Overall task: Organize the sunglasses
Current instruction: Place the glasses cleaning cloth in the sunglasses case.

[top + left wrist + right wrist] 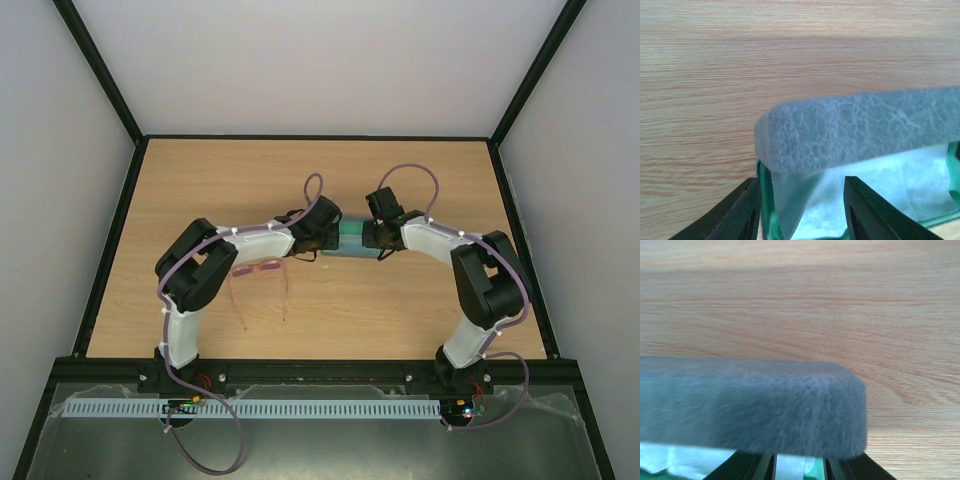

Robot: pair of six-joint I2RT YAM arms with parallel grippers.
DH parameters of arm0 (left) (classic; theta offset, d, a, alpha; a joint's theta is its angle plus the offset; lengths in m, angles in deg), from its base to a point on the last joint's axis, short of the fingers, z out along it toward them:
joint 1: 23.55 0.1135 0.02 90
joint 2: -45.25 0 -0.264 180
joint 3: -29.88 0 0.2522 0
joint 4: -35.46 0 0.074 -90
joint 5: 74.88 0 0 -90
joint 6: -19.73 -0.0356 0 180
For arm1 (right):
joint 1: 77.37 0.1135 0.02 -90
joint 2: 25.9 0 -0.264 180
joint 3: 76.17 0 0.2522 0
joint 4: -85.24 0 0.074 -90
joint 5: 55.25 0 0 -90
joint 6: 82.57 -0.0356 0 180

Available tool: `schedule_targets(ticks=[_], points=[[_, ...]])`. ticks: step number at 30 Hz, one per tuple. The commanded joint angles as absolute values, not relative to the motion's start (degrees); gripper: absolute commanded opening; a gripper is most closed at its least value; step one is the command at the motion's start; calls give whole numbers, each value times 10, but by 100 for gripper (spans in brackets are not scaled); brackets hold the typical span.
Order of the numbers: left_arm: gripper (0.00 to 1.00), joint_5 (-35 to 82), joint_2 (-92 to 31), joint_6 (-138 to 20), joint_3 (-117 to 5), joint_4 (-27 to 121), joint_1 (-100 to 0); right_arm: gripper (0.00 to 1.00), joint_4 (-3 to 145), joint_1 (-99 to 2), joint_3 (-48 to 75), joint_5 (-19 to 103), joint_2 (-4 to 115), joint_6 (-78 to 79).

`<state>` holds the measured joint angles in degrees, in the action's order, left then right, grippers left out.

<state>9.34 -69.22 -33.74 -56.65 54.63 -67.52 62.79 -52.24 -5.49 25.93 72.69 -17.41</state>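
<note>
The sunglasses — thin pink frame, arms unfolded toward the near edge — lie left of centre

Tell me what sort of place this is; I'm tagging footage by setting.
Most likely a lab robot test cell, not a home: a wooden table boxed in by plain white walls on a black frame, with the left arm and right arm bolted at its near edge.

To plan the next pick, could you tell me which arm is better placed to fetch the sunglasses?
Probably left: the sunglasses lie beside the left arm, while the right gripper sits across the case.
</note>
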Motion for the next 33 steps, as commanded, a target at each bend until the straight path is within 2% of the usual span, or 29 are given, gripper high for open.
schedule_targets(ticks=[1,6,8,10,11,14,21,31,33], points=[[50,91,-654,-337,-549,554,-672,25,621,-524,-62,281,681,-173],[48,89,-635,-336,-540,555,-672,24,623,-514,-54,307,681,-175],[38,99,-633,-334,-536,551,-673,24,626,-507,-52,316,689,-177],[21,107,-634,-333,-535,550,-676,24,628,-497,-48,323,700,-179],[15,109,-636,-332,-534,551,-679,24,629,-492,-48,324,706,-180],[8,107,-635,-326,-521,546,-687,24,636,-478,-50,321,721,-185],[4,104,-667,-319,-522,533,-695,23,641,-471,-58,295,751,-196],[5,95,-658,-320,-519,529,-692,24,644,-471,-67,285,753,-198],[8,92,-634,-322,-517,532,-691,28,640,-472,-65,285,731,-196]])
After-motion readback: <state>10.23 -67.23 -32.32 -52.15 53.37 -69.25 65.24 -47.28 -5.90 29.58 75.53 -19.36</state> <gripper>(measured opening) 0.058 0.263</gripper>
